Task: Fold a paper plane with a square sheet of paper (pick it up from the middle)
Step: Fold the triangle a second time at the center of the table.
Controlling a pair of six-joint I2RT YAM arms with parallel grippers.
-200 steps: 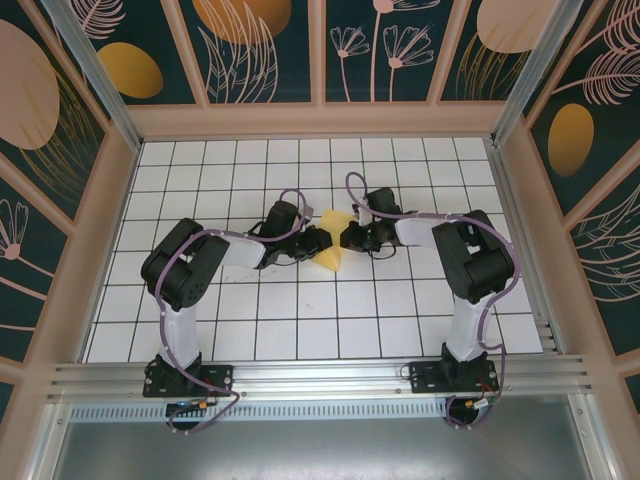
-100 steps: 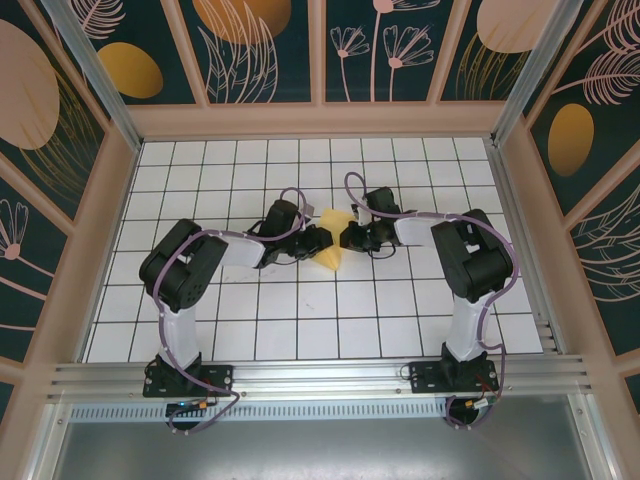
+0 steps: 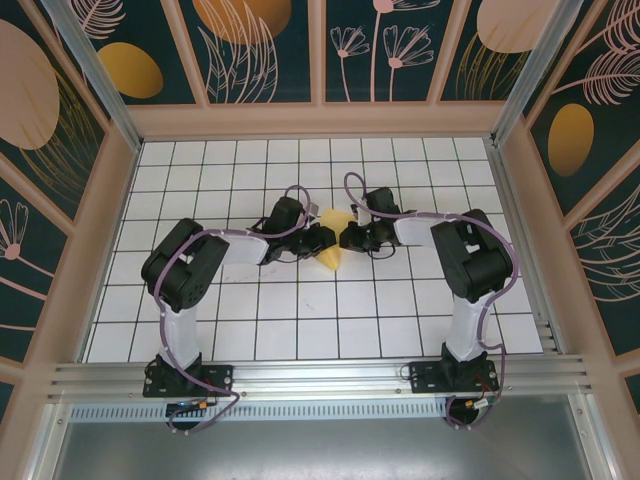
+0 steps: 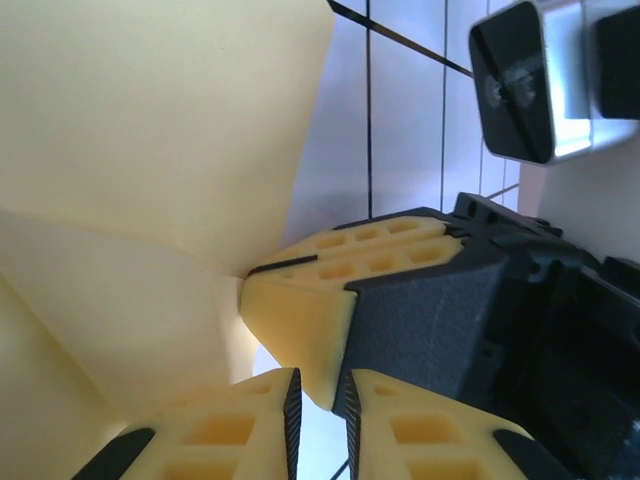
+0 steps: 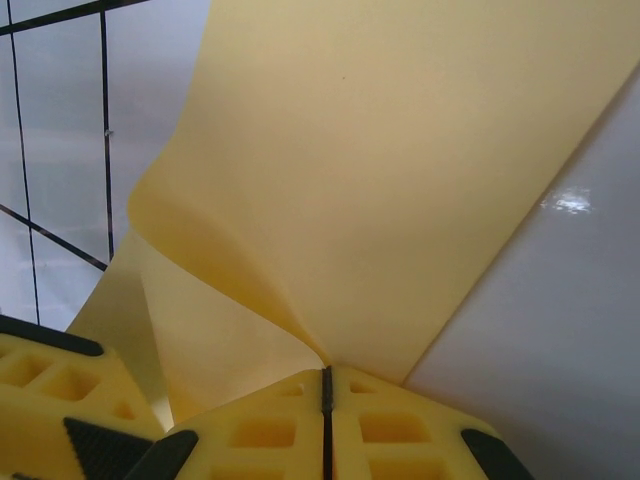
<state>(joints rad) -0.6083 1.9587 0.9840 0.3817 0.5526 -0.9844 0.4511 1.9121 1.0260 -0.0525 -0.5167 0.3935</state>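
Inside dark floral walls (image 3: 260,50), white gridded tabletop (image 3: 300,320) beneath part-folded yellow paper (image 3: 333,258).

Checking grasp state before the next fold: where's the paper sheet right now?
Top view: the paper sheet is mid-table, between the left hand and right hand where they meet; the right hand is pinched shut on it.

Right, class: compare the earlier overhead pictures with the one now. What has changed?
Very little. The left gripper has edged slightly right, covering more of the left edge of the paper. Nothing was taken or let go: the jaws of the right gripper stay shut on the paper, and it has not moved.
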